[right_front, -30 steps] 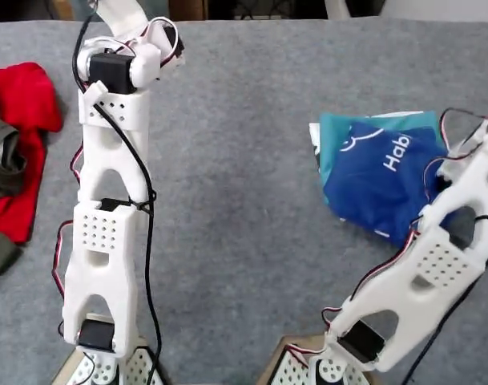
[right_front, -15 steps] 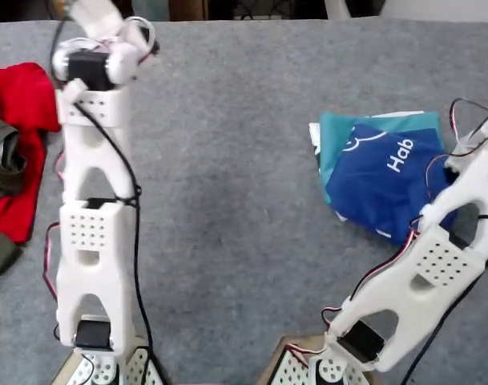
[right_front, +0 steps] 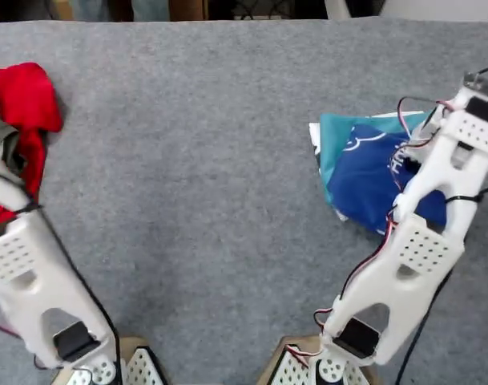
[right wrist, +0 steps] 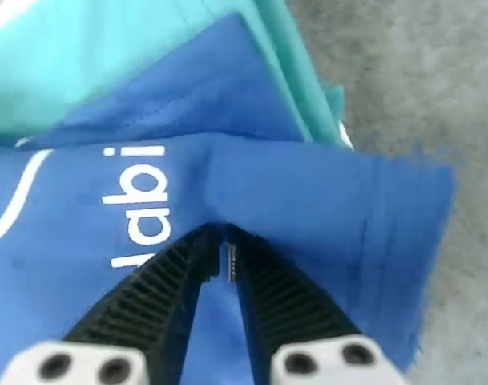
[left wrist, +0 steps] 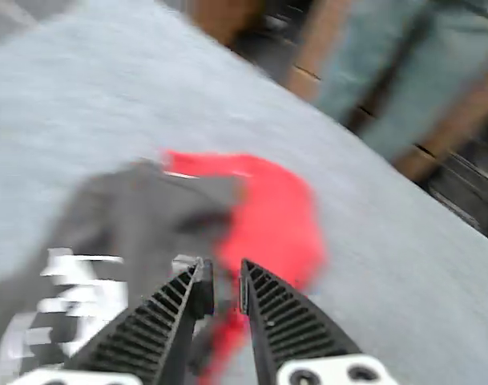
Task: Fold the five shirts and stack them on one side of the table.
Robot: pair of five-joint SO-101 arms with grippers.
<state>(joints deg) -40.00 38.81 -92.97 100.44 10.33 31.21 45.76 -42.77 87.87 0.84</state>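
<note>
While the high view places the blue shirt (right_front: pixel 364 180) on the teal shirt (right_front: pixel 338 132) by the tabletop's right edge, my wrist view shows the right gripper (right wrist: pixel 223 234) there, jaws together. My left gripper (left wrist: pixel 223 273), jaws narrowly apart, hangs above the red shirt (left wrist: pixel 280 216) at the left edge.

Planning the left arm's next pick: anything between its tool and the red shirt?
Nothing visible stands between them. The left tool hangs well above where the red shirt meets a grey shirt. The grey one seems to overlap the red one's edge, so a grasp right there may catch both.
</note>
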